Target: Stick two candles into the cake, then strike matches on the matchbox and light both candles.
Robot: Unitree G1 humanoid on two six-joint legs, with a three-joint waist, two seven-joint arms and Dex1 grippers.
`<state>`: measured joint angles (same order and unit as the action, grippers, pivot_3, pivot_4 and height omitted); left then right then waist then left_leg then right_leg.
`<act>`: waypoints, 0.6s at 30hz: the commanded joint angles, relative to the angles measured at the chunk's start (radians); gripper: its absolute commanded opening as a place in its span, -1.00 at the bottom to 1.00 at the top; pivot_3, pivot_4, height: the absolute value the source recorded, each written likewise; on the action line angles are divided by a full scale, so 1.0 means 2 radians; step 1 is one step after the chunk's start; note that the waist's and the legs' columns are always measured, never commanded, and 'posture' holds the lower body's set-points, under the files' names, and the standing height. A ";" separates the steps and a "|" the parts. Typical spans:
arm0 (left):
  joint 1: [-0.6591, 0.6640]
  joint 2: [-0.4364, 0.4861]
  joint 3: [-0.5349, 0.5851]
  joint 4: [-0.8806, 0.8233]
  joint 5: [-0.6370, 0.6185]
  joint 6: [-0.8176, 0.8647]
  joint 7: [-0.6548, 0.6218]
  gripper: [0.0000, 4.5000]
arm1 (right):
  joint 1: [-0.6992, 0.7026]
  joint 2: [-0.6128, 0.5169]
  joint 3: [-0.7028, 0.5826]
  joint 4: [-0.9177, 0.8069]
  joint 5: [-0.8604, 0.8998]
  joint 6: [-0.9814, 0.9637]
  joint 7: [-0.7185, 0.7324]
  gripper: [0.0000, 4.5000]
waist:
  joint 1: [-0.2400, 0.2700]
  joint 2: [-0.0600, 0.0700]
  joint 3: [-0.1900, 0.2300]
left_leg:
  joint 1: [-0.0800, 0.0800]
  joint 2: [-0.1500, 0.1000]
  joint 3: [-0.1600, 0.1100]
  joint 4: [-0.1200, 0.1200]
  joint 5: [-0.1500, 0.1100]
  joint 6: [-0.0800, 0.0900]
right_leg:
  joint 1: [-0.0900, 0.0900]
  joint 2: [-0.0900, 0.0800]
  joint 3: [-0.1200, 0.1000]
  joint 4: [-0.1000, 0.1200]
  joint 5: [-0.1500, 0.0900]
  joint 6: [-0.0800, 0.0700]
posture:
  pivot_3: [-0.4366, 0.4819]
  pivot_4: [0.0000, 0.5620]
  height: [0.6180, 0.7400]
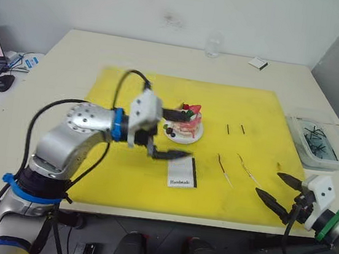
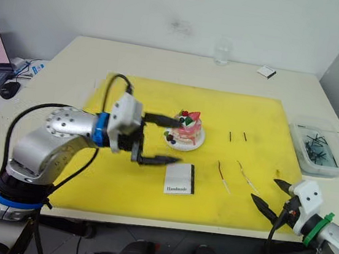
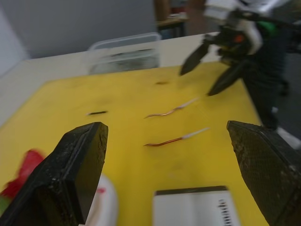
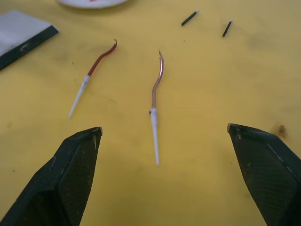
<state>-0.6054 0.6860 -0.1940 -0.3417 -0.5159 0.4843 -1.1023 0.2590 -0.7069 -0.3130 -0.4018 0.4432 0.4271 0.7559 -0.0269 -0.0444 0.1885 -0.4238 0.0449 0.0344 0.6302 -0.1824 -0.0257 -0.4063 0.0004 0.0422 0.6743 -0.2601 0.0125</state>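
Yellow mat (image 1: pixel 119 183) on a pale table (image 1: pixel 74 47), nothing stuck in the cake (image 1: pixel 185 124) so far.

Nearest the robot, the right gripper (image 1: pixel 280 191) hangs off the mat's near right edge with its fingers spread wide, holding nothing. Just past it the two candles lie flat on the mat, long axes running near-to-far with the pale tips toward the robot: the red candle (image 4: pixel 92 75) and the tan candle (image 4: pixel 156 96) beside it. The matchbox (image 1: pixel 182 172) sits left of those. The left gripper (image 1: pixel 178 134) is wide open too, between the matchbox and the cake. Two matches (image 1: pixel 235 129) lie right of the cake, also pointing near-to-far.
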 commanded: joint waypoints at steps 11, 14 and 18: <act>0.003 -0.010 -0.015 -0.012 0.022 -0.026 -0.028 1.00 | -0.016 -0.013 0.034 0.014 -0.018 0.037 -0.005 -0.59 | 0.000 0.000 0.000 | 0.000 0.000 0.000 0.000 0.000 0.000 | 0.000 0.000 0.000 0.000 0.000 0.000 | -0.05 -0.47 1.00; 0.004 -0.011 -0.015 -0.016 0.023 -0.026 -0.028 1.00 | -0.020 -0.012 0.038 0.018 -0.020 0.035 -0.003 -0.98 | 0.000 0.000 0.000 | 0.000 0.000 0.000 0.000 0.000 0.000 | 0.000 0.000 0.000 0.000 0.000 0.000 | -0.05 -0.47 1.00; 0.005 -0.013 -0.016 -0.016 0.023 -0.024 -0.027 1.00 | -0.025 -0.010 0.030 0.017 -0.010 0.035 0.001 -0.98 | 0.000 0.000 0.000 | 0.000 0.000 0.000 0.000 0.000 0.000 | 0.000 0.000 0.000 0.000 0.000 0.000 | -0.05 -0.47 1.00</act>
<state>-0.5946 0.6656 -0.2383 -0.3444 -0.4648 0.4483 -1.1532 0.2159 -0.7314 -0.2391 -0.3589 0.4098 0.4942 0.7578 -0.0279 -0.0445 0.1885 -0.4239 0.0451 0.0337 0.6305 -0.1824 -0.0256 -0.4063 0.0011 0.0417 0.6746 -0.2607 0.0123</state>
